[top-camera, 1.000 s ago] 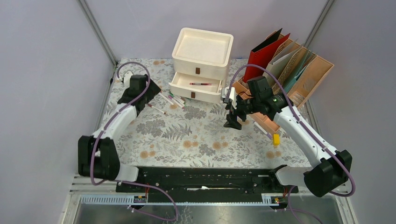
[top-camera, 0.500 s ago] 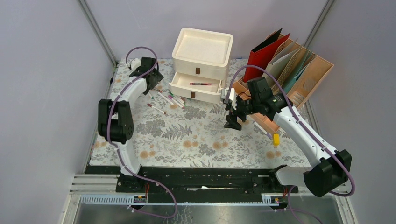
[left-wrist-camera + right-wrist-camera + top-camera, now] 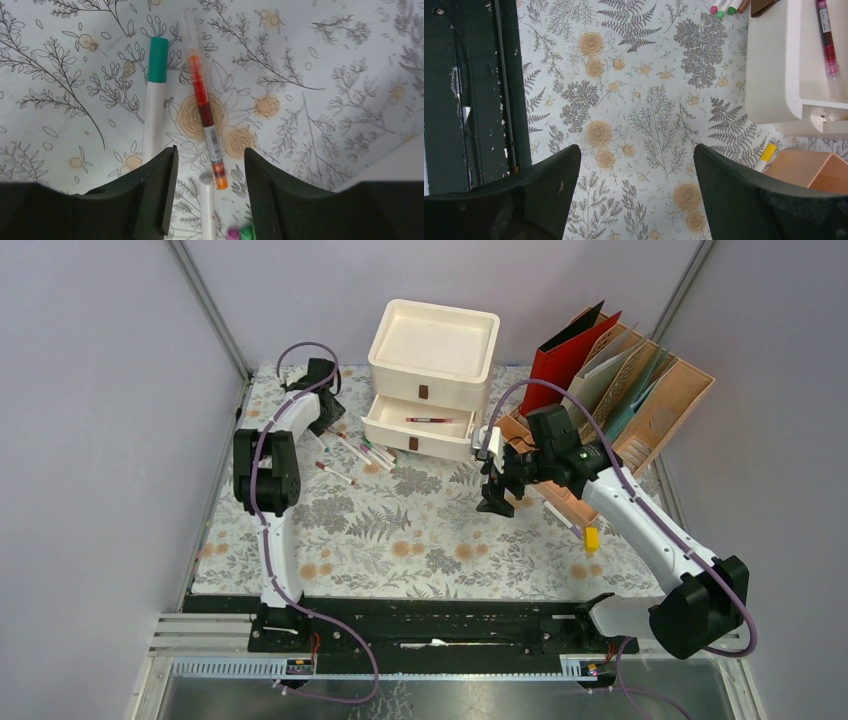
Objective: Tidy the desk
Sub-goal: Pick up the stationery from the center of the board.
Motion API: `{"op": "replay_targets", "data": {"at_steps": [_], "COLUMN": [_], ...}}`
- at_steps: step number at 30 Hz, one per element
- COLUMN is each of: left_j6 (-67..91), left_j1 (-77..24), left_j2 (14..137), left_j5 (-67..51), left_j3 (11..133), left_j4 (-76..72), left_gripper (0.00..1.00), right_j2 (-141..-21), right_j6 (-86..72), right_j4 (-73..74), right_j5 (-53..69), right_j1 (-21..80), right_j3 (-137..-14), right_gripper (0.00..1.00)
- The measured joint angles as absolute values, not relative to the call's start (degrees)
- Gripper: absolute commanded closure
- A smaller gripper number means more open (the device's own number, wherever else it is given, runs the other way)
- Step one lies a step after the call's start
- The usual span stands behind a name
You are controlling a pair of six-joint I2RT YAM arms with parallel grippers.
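Desk (image 3: pixel 420 540): fern-and-flower cloth. It fills the middle of the top view beyond the arm bases, with metal rails along its sides.

Far edge: white drawer unit (image 3: pixel 432 345) with its lower drawer (image 3: pixel 415 435) pulled out. One red pen (image 3: pixel 428 419) lies inside. To the right stands a tan file rack (image 3: pixel 660 405) holding folders, with a red folder (image 3: pixel 565 355) at its left end.

Left arm: stretched to the far left corner. The left gripper (image 3: pixel 209 155) sits low over the cloth, left of the drawer. Its jaws are parted, though not wide. An orange pen (image 3: pixel 202 100) with a clear barrel lies on the cloth, and its near end runs in between the fingers (image 3: pixel 155 195). Cloth shows on both sides of the pen, and no contact is seen. A green-capped marker (image 3: pixel 155 95) lies just beside the pen on its left, roughly parallel, with its lower end hidden behind the left finger. A white pen end (image 3: pixel 206 200) lies close to the orange pen's tip; whether they touch cannot be told. In the top view, loose pens (image 3: pixel 350 450) lie scattered between this gripper and the drawer.

Right arm: the right gripper (image 3: pixel 636 152) hangs above the desk's middle right, in front of the drawer unit. Its jaws are spread wide with only cloth between them. In its wrist view, a yellow-tipped marker (image 3: pixel 766 152) lies between the drawer unit and a peach box corner (image 3: pixel 814 172).
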State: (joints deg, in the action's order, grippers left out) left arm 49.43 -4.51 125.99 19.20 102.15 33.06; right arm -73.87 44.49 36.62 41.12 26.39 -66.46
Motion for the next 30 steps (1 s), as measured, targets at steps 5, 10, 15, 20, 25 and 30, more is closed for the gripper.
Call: {"op": "replay_targets", "data": {"at_steps": [5, 10, 15, 20, 25, 30], "left_j6": [48.6, 48.3, 48.1, 47.3, 45.8, 44.6], "left_j1": [-3.6, -3.4, -3.4, -3.4, -3.4, -3.4], "left_j2": [129.5, 130.7, 132.9, 133.8, 133.9, 134.0], "left_j5": [18.0, 17.4, 17.3, 17.4, 17.6, 17.7], "left_j3": [104.2, 105.3, 109.1, 109.9, 110.2, 110.2], "left_j4": [33.8, 35.1, 37.4, 39.1, 40.1, 40.2], "left_gripper": [0.51, 0.56, 0.62, 0.79, 0.88, 0.93], "right_j2": [-74.1, -74.1, -74.1, -74.1, -74.1, -74.1], "right_j6": [44.1, 44.1, 44.1, 44.1, 44.1, 44.1], "right_j4": [36.4, 36.2, 36.0, 35.6, 35.6, 35.6], "right_j5": [41.0, 41.0, 41.0, 40.9, 41.0, 41.0], "right_j1": [26.4, 26.4, 26.4, 26.4, 26.4, 26.4], "right_j3": [-66.0, -65.9, -65.9, -65.8, -65.7, -65.7], "right_gripper": [0.10, 0.10, 0.10, 0.10, 0.10, 0.10]}}
